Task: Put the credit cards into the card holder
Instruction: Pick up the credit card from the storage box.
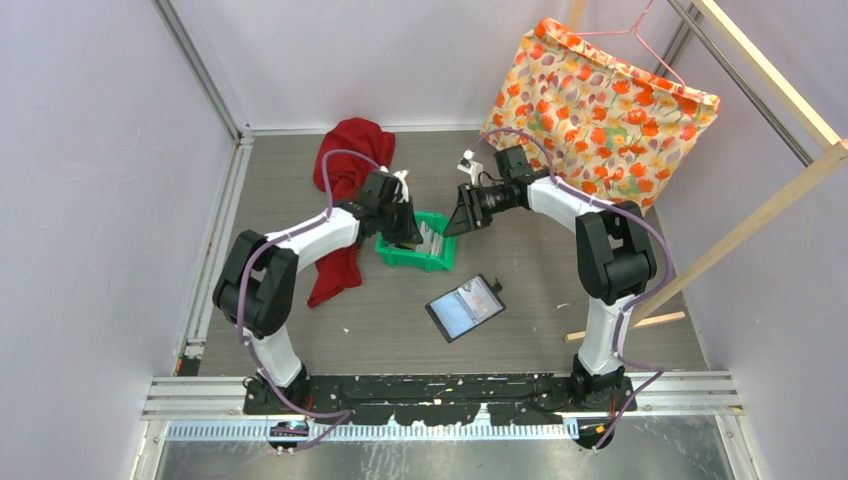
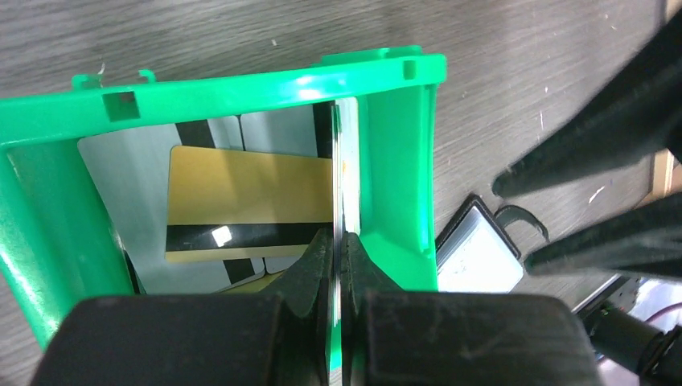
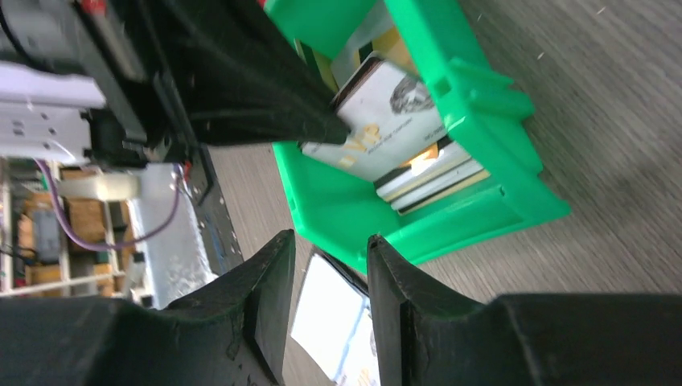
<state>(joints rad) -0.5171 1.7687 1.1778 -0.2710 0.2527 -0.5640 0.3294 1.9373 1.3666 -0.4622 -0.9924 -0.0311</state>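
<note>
The left gripper (image 2: 339,238) was clamped on a thin white card (image 2: 346,161) standing on edge against one wall of the green plastic bin (image 2: 241,87), beside yellow and grey credit cards (image 2: 241,186) lying flat inside. The right gripper (image 3: 330,245) hung apart, empty, just right of the bin. The open black card holder (image 1: 466,307) lay on bare bench (image 1: 380,332) nearer; a red cloth (image 1: 345,165) crowded the left.

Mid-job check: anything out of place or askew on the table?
Nothing looks spilled or damaged. A red cloth lies crumpled beside the green bin, partly under the left arm, and the wooden foot of the hanging rack stands near the right arm. The credit cards in the bin overlap askew.
</note>
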